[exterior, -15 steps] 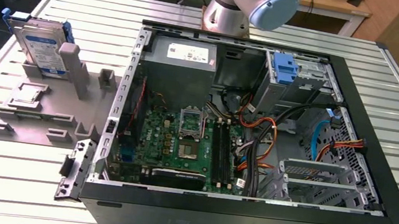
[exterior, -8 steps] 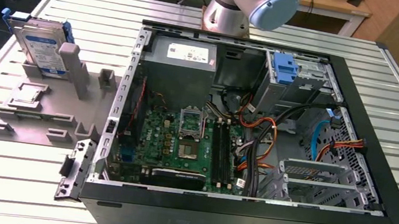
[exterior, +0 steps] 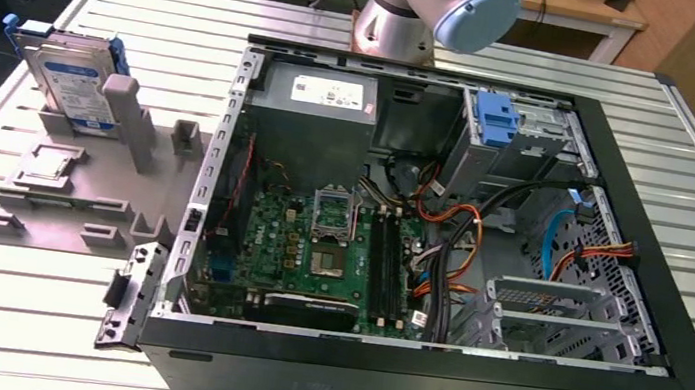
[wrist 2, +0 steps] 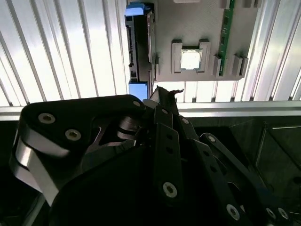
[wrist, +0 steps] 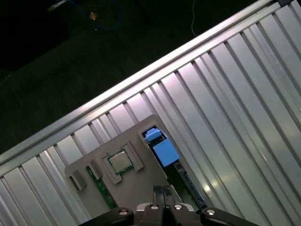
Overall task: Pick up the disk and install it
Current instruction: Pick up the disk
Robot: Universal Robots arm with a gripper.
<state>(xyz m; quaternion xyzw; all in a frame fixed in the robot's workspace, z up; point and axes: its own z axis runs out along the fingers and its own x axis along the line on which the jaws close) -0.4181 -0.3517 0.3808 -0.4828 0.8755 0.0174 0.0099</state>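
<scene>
The ribbed aluminium tabletop (exterior: pixel 22 314) carries an open computer case (exterior: pixel 433 368) and, at the exterior view's left, a grey fixture (exterior: pixel 76 210). The disk (exterior: pixel 67 78) stands on edge in a slot of that fixture, framed by its blue carrier, with nothing gripping it. In the first wrist view my claw (wrist: pixel 161 190) hangs over the fixture, fingertips pressed together and empty.
</scene>
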